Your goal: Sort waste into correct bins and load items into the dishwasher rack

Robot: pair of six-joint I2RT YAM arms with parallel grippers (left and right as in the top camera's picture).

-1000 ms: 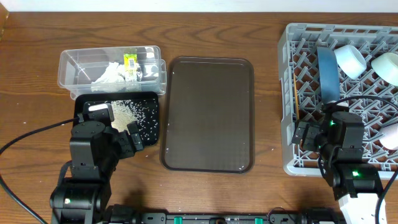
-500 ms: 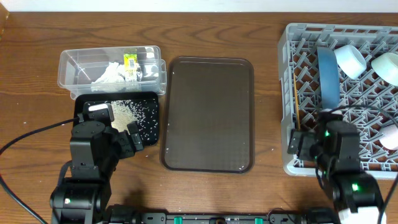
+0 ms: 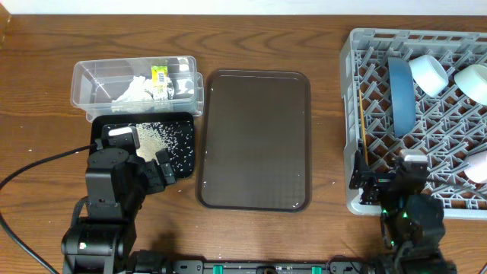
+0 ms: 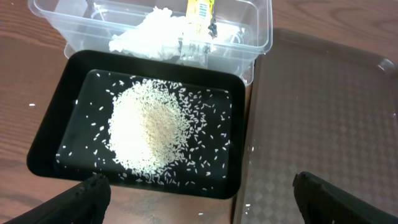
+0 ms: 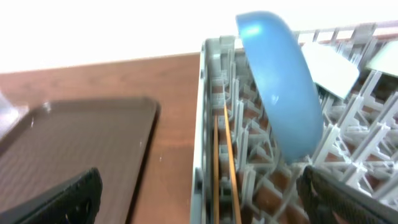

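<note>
The clear tub (image 3: 84,76) holds crumpled white tissue (image 3: 133,90) and the yellow-green wrapper (image 3: 160,79); both also show in the left wrist view (image 4: 155,28). The black tray (image 3: 103,122) holds a heap of rice grains (image 4: 149,127). The grey dishwasher rack (image 3: 351,99) holds the blue dish (image 3: 401,91) on edge, a white bowl (image 3: 428,73), a mint-green bowl (image 3: 473,80), a pink bowl (image 3: 478,169) and the chopsticks (image 5: 224,162) along its left wall. My left gripper (image 4: 199,202) is open and empty at the black tray's near edge. My right gripper (image 5: 199,199) is open and empty over the rack's left front wall.
A large brown serving tray (image 3: 255,137) lies in the middle between the bins and the rack. A few stray rice grains (image 3: 183,189) lie on the wooden table by the black tray. A cable (image 3: 38,164) runs along the left side.
My right arm has risen a little and its gripper has turned. The left arm has not moved.
</note>
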